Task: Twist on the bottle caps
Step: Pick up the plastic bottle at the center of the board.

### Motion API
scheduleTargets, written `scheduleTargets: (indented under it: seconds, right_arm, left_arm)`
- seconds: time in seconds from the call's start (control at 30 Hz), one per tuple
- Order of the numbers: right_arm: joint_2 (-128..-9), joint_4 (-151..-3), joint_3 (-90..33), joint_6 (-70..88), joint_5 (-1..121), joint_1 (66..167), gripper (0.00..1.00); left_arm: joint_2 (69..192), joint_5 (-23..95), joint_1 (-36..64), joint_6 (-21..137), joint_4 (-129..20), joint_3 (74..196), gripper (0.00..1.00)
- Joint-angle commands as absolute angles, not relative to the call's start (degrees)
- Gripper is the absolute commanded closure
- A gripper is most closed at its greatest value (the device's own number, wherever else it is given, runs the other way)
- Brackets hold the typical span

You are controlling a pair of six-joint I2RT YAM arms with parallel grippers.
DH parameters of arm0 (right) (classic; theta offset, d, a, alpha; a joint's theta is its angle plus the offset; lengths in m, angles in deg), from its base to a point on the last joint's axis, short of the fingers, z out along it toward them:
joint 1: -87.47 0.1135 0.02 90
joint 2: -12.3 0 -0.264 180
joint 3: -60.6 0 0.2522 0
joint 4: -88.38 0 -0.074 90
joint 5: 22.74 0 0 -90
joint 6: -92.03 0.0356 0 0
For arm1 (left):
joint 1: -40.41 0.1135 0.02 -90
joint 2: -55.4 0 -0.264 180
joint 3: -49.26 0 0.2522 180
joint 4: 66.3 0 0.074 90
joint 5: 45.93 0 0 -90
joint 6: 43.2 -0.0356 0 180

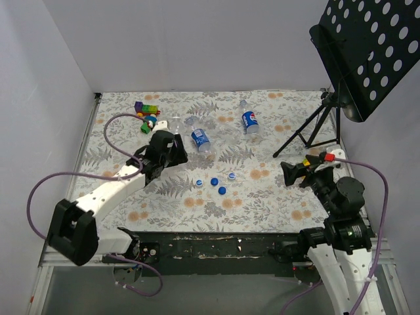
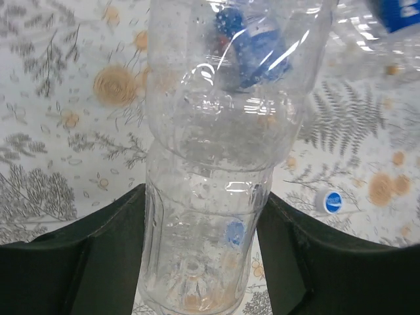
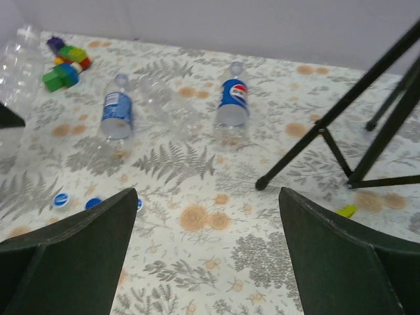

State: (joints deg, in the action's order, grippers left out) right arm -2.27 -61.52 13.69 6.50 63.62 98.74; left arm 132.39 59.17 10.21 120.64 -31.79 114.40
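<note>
Floral surface [image 1: 262, 197]: left of its centre the left tool [image 2: 202, 197] pinches a bottle [image 2: 216, 131] (clear, unlabelled); right tool [image 3: 207, 190] spread.

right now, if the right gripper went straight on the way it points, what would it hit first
Most likely the wall behind the table: the right gripper points nearly level, though its open fingers frame only bare cloth. The lying Pepsi bottle sits below that line, but depth is hard to judge here.
</note>
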Motion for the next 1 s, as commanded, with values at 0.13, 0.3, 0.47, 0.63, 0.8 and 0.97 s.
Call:
scheduleTargets:
  seconds: [0.13,0.3,0.47,0.63,0.8,0.97]
  right_arm:
    - [-17.0,-56.1,3.8,10.6,39.0,99.0,0.04]
    - [-24.8,-52.4,-0.3,11.5,32.2,99.2,0.03]
    - [-26.3,-55.8,-2.2,15.5,32.4,103.0,0.03]
    - [-29.9,-59.9,-5.0,20.0,36.3,110.7,0.03]
    - [-33.8,-64.8,-9.2,21.3,43.4,121.9,0.03]
    - [-39.4,-65.6,-16.0,17.2,46.7,129.4,0.07]
  left_arm:
    - [108.0,40.0,10.0,92.6,-61.7,99.3,0.49]
    - [100.5,27.7,9.9,83.1,-67.5,94.3,0.48]
    - [97.5,17.1,9.9,79.6,-67.7,92.0,0.52]
    - [96.4,14.2,9.6,79.0,-66.9,90.2,0.54]
    - [95.7,12.6,8.5,75.7,-66.1,88.2,0.55]
    - [97.5,10.8,7.4,75.3,-65.3,88.9,0.56]
